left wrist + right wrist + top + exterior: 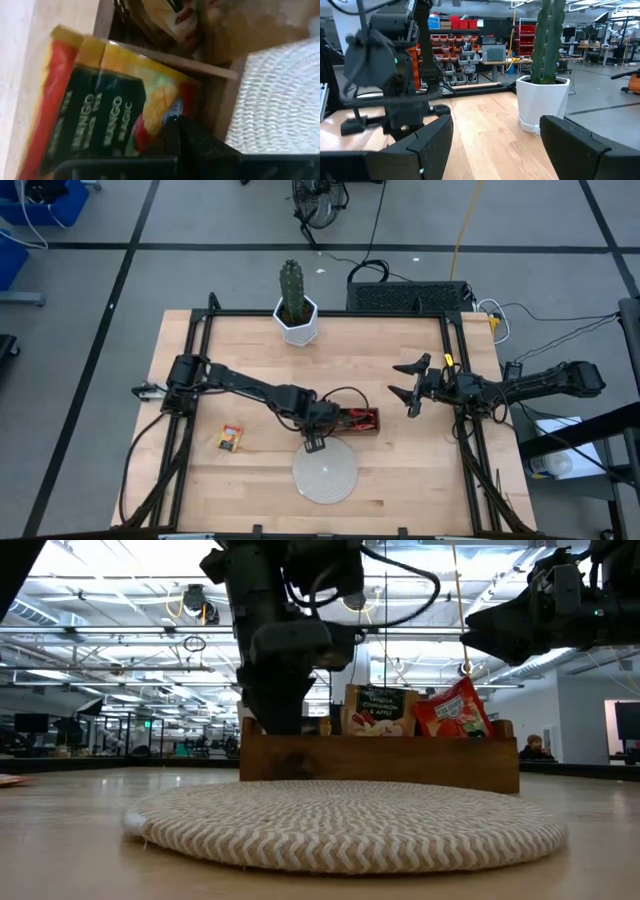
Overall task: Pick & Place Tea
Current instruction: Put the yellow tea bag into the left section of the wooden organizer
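Left hand (318,423) pinched shut, apparently on a thin, light, slippery tea sachet (107,120) at its upper edge in the wooden tray (380,762); right hand (412,383) spread wide, idle above the desk (420,470).

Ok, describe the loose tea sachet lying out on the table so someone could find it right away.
Start at the light wooden table and find the round pale woven disc near its front edge. Look toward the left arm's side: a small flat yellow-and-red tea sachet lies alone on bare wood, unlike the others packed in the brown wooden tray.

left gripper (318,420) hides the tray's (368,427) left compartment (contents unclear).
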Robot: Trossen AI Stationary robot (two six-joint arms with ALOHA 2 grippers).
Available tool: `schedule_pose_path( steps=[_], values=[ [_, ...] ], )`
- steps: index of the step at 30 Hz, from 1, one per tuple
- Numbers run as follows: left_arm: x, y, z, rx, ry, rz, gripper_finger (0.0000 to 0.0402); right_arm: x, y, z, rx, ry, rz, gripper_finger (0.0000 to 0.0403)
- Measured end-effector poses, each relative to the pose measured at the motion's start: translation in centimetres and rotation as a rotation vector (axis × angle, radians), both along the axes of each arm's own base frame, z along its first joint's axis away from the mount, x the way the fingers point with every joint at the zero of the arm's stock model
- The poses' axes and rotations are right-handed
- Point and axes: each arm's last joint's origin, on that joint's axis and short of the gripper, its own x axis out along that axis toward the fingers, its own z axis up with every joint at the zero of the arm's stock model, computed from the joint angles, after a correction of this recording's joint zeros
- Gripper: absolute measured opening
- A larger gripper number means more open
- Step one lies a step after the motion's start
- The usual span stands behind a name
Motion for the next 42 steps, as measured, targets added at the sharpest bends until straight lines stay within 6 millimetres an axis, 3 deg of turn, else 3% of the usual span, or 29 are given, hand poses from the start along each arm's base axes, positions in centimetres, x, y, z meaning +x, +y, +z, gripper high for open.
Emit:
schedule_pose_path(
  steps=[5,10,17,33,42],
  values=[
    [0.3,0.0,-1.4,-0.005,0.028,0.01,0.0001,0.0,0.0,0.0,0.0,0.005,0.0,0.0277],
    [0.4,0.0,-1.5,0.044,0.019,0.07,0.0001,0.0,0.0,0.0,0.0,0.002,0.0,0.0279],
    [-0.1,-0.6,-0.6,0.142,-0.005,0.1,0.0001,0.0,0.0,0.0,0.0,0.001,0.0,0.0277],
    [-0.9,-0.4,-0.6,0.267,0.04,0.175,0.0004,0.0,0.0,0.0,0.0,0.001,0.0,0.0277],
    [-0.8,-1.2,0.1,0.283,0.046,0.063,0.0007,0.0,0.0,0.0,0.0,0.001,0.0,0.0278]
  ],
)
